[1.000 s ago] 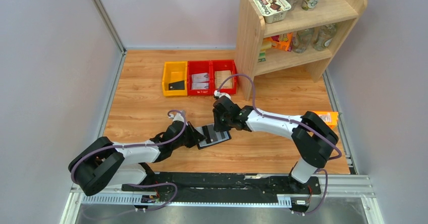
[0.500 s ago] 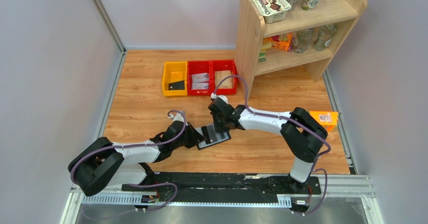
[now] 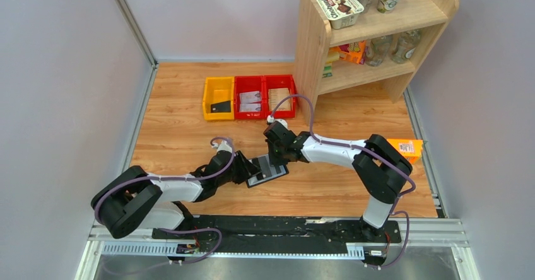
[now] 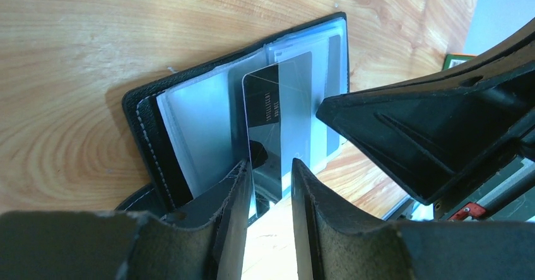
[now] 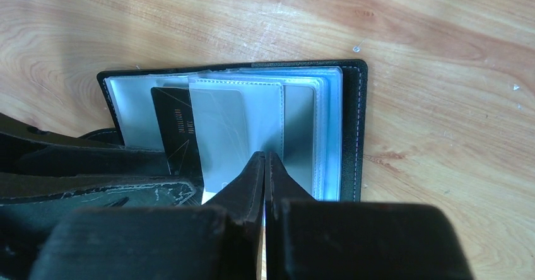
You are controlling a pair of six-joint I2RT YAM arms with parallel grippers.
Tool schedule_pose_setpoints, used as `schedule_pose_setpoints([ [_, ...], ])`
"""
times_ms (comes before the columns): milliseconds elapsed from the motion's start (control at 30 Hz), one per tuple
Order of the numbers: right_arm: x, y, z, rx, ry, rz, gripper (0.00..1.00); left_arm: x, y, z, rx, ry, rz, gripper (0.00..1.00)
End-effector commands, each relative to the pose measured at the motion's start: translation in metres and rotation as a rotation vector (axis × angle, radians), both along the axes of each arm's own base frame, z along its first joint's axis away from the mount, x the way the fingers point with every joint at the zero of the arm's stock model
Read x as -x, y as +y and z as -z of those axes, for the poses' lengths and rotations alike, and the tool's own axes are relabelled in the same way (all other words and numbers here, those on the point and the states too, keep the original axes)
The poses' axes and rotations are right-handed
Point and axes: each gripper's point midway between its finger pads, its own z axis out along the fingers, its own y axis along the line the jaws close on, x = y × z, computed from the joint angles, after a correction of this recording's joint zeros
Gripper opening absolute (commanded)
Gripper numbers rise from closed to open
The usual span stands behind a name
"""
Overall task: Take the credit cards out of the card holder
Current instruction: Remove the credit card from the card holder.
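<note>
Now the left gripper has parted (card lies between its fingers, still in the sleeve); right gripper, newly clenched, presses the holder. Card isn't out yet.

Top external: high above card holder, looking down. Wrist views: close on it, opposite sides; all share it.

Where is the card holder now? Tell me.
Top view: the card holder lies open on the table, near its middle, between the left hand and the right hand.
</note>
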Motion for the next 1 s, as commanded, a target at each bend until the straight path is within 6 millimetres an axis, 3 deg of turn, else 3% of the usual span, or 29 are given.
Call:
schedule_pose_setpoints([
  [0, 0.024, -0.032, 0.035, 0.125, 0.103, 0.003, 0.0, -0.001, -0.001, 0.01, 0.003, 0.021, -0.014, 0.38],
  [100, 0.024, -0.031, 0.034, 0.116, 0.1, 0.002, 0.0, -0.002, -0.001, 0.015, 0.019, 0.021, -0.023, 0.34],
  [333, 0.023, -0.036, 0.038, 0.108, 0.121, 0.021, 0.0, 0.001, 0.007, 0.013, 0.025, 0.009, -0.042, 0.0],
  [533, 0.021, -0.041, 0.041, 0.098, 0.137, 0.046, 0.0, 0.005, 0.023, 0.008, -0.026, -0.011, -0.064, 0.0],
  [800, 0.015, -0.041, 0.035, 0.078, 0.118, 0.051, 0.0, 0.013, 0.055, -0.016, -0.139, -0.087, -0.076, 0.0],
  [867, 0.01, -0.037, 0.026, 0.057, 0.092, 0.038, 0.02, 0.014, 0.058, -0.028, -0.164, -0.125, -0.047, 0.0],
  [967, 0.007, -0.024, -0.004, -0.008, 0.044, -0.029, 0.09, 0.017, 0.063, -0.047, -0.24, -0.205, 0.039, 0.0],
])
